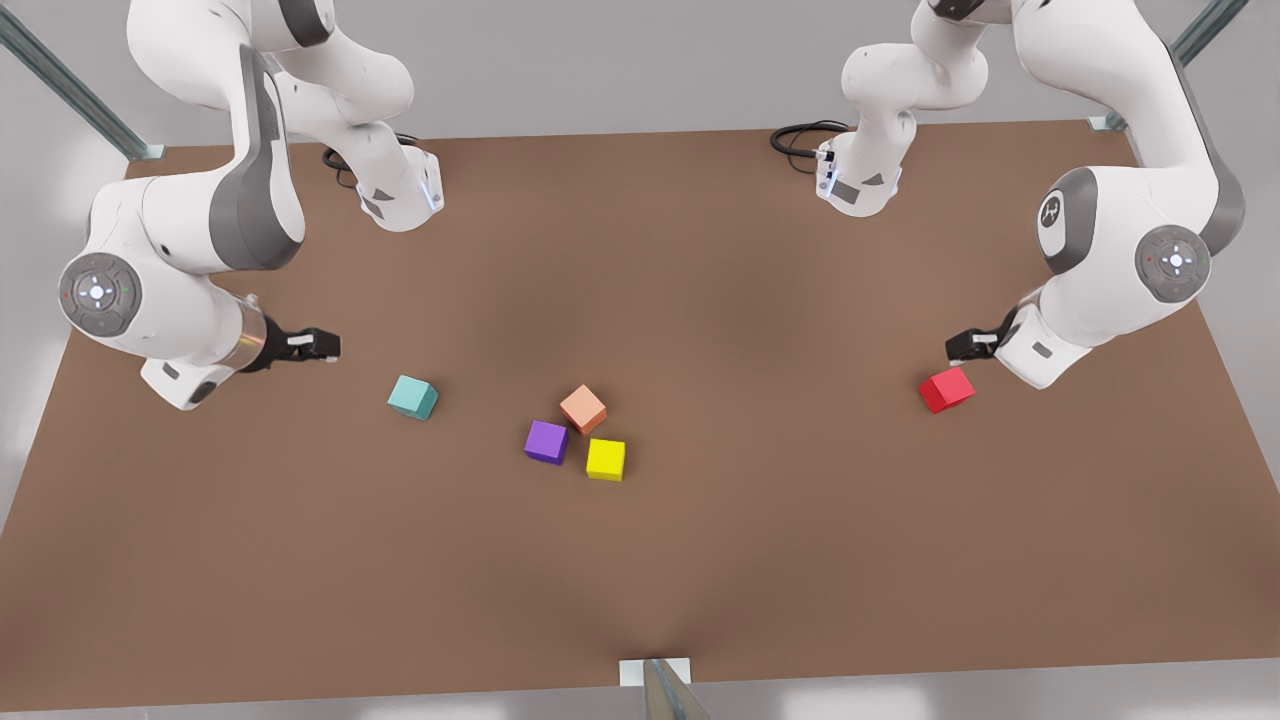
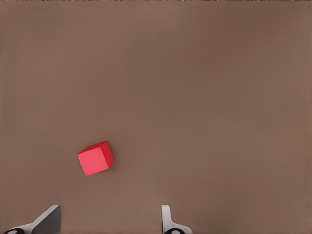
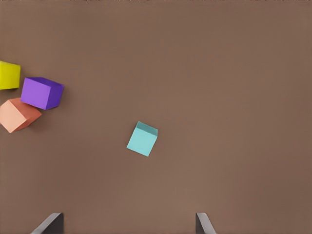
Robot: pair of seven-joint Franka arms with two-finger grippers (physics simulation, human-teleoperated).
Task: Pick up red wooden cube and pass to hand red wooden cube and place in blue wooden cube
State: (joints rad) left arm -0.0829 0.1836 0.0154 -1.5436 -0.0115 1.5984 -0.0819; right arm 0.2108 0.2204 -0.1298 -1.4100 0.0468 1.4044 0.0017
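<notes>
The red wooden cube (image 1: 946, 389) (image 2: 95, 158) lies on the brown table at the front view's right. My left gripper (image 1: 962, 346) (image 2: 107, 220) hovers open just beside and above it, nothing between its fingers. The blue wooden cube (image 1: 413, 397) (image 3: 143, 139), teal in colour, lies at the front view's left. My right gripper (image 1: 318, 345) (image 3: 126, 223) hangs open a short way to the left of it, also holding nothing.
A salmon-orange cube (image 1: 583, 409) (image 3: 17, 114), a purple cube (image 1: 546, 441) (image 3: 42, 92) and a yellow cube (image 1: 605, 459) (image 3: 9, 75) cluster mid-table. Both arm bases (image 1: 400, 195) stand at the far edge with black cables. A post (image 1: 660, 690) rises at the near edge.
</notes>
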